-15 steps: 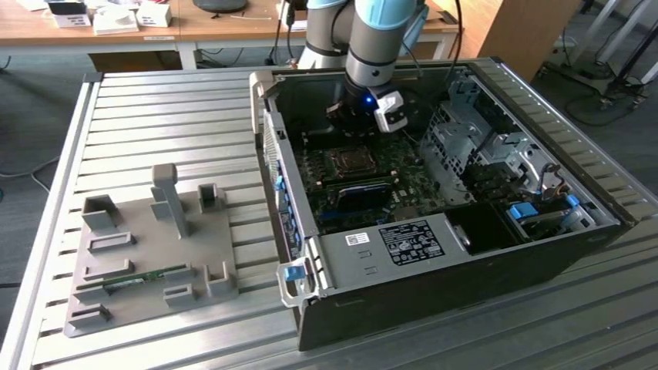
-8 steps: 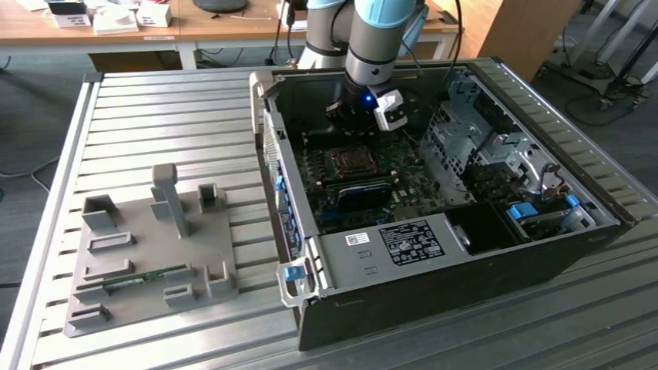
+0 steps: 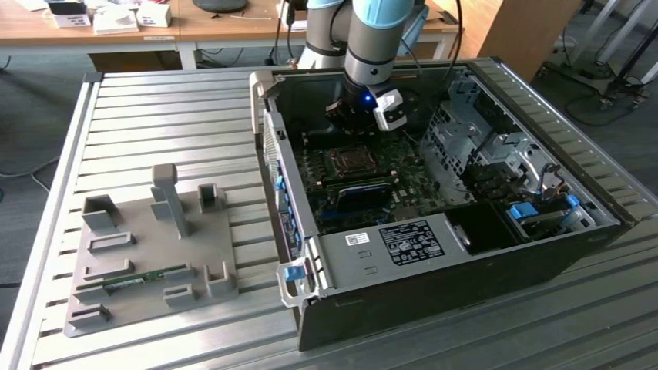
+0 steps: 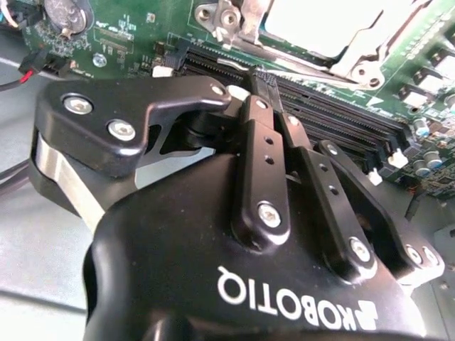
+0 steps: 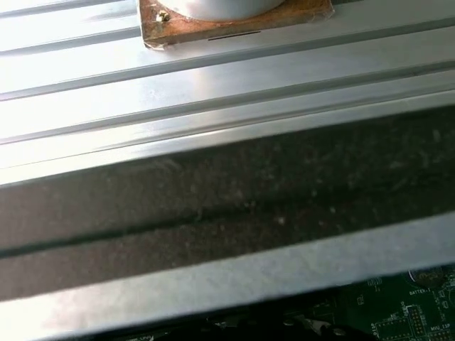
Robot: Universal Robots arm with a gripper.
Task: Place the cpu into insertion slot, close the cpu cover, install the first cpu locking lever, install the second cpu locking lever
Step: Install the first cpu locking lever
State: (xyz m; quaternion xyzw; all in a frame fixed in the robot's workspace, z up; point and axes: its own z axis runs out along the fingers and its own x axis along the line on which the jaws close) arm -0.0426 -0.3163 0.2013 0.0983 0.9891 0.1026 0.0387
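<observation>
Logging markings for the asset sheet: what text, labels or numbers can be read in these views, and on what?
Hand: white brand lettering on its body, a logo only, no numbers.
Large label on the case's grey panel: print too small to read.
Small sticker beside it: too small.
Green board: white silkscreen, blurred, unreadable.

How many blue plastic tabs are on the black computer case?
3. One blue plastic tab sits at a corner of the black computer case on the exterior view's left; two more tabs sit on its right. Others may be hidden.
</observation>
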